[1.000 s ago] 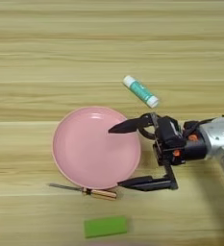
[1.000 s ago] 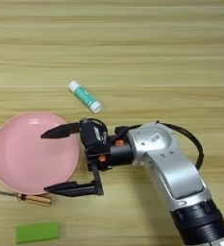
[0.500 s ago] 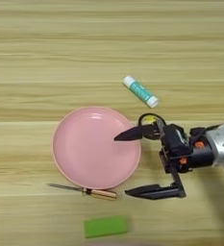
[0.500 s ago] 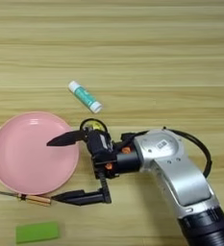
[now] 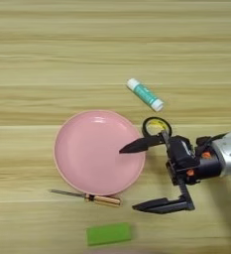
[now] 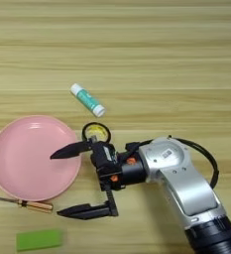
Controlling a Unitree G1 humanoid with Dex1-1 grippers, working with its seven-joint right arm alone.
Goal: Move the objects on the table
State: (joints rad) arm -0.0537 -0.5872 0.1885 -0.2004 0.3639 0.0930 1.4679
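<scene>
The round pink plate (image 5: 89, 151) lies left of centre on the table (image 5: 47, 59). My right gripper (image 5: 129, 178) is open, its fingers far apart. The upper finger (image 5: 139, 144) reaches over the plate's right rim. The lower finger (image 5: 159, 204) hangs over bare wood, right of the screwdriver (image 5: 89, 197). The black tape ring (image 6: 85, 134) lies flat just behind the gripper's body. Further back, the white-and-teal glue stick (image 5: 144, 94) lies at a slant. The flat green block (image 5: 109, 233) sits near the front edge. Nothing is between the fingers.
The silver forearm (image 6: 186, 183) comes in from the bottom right, with a black cable (image 6: 208, 161) looping beside it. Broad bare wood stretches across the far half of the table.
The gripper has drawn toward the near edge and slightly right, still open. The black tape ring, partly hidden behind it a second ago, now shows more fully.
</scene>
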